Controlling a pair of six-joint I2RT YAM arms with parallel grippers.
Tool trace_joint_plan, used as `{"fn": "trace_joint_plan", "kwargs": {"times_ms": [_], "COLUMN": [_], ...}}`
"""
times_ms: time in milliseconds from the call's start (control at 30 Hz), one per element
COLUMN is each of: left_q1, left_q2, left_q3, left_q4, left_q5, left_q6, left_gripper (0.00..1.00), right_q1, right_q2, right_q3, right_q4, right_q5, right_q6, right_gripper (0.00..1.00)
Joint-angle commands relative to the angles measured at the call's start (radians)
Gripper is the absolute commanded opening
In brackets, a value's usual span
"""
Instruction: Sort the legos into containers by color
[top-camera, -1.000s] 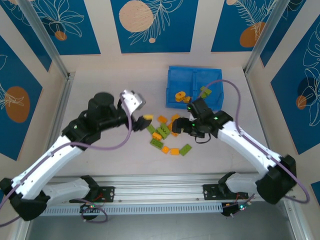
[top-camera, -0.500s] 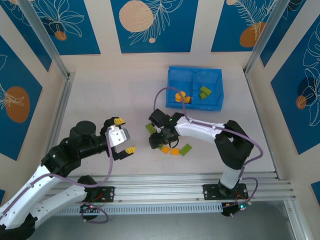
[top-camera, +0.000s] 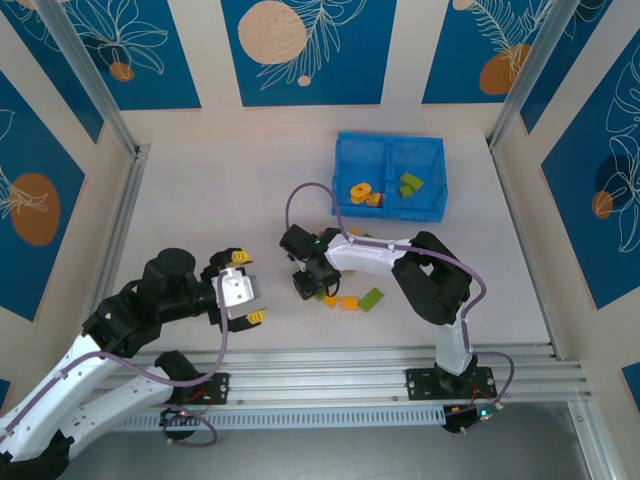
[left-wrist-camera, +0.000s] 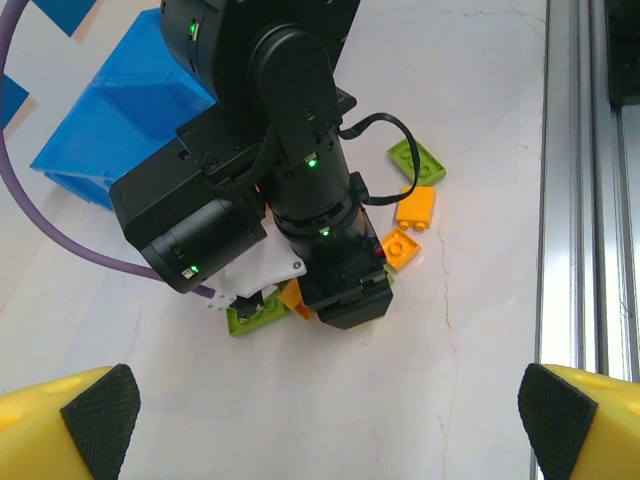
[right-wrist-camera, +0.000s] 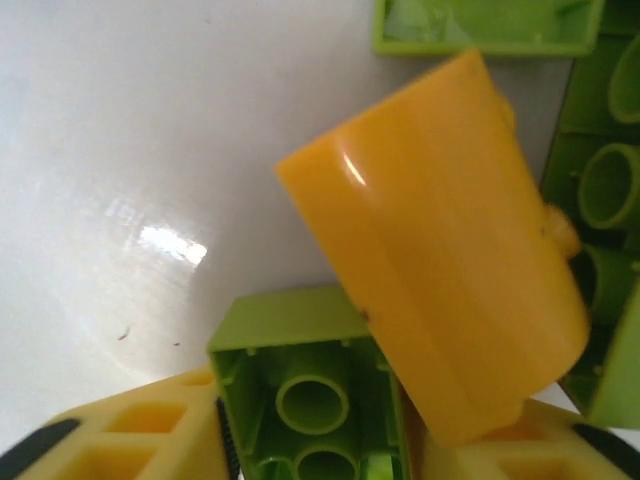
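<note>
Crowding right pincer (right-wrist-camera: 320, 452), legos (right-wrist-camera: 440, 240) touching, table (right-wrist-camera: 120, 130) leftward

right gripper (top-camera: 304, 287) swung from tray (top-camera: 441, 166) to legos (top-camera: 371, 298) (left gripper (top-camera: 245, 287) pulled back)

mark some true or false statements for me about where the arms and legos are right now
1. The left gripper is open and empty. True.
2. The orange pieces in the blue tray lie in its right compartment. False: they lie in the left one; the green pieces are in the right.
3. The right gripper is down among loose bricks on the table. True.
4. Every brick is in the tray. False: an orange brick and a green brick, among others, lie outside it.
5. A lime green brick sits between the right gripper's fingers, hollow underside facing the wrist camera. True.
</note>
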Motion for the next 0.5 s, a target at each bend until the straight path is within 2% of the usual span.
{"fn": "trace_joint_plan", "kwargs": {"times_ms": [0, 333, 467], "left_q1": [-0.009, -0.008, -0.009], "left_q2": [-0.006, -0.005, -0.007], "left_q3": [-0.016, -0.024, -0.030], "left_q4": [0.003, 0.043, 0.108], "left_q5": [0.010, 0.006, 0.053], "left_q6": [0.038, 0.042, -0.009], "left_gripper": [1.00, 1.00, 1.00], "right_q1": [0.007, -0.013, -0.058], "right_q2": [-0.041, -0.267, -0.384], "right_q3": [0.000, -0.038, -0.012], "right_q4": [-0.048, -0.051, -0.039], "right_q5": [0.009, 0.024, 0.112], "right_q6": [0.006, 0.011, 0.026], "right_gripper": [0.40, 0.37, 0.36]}}
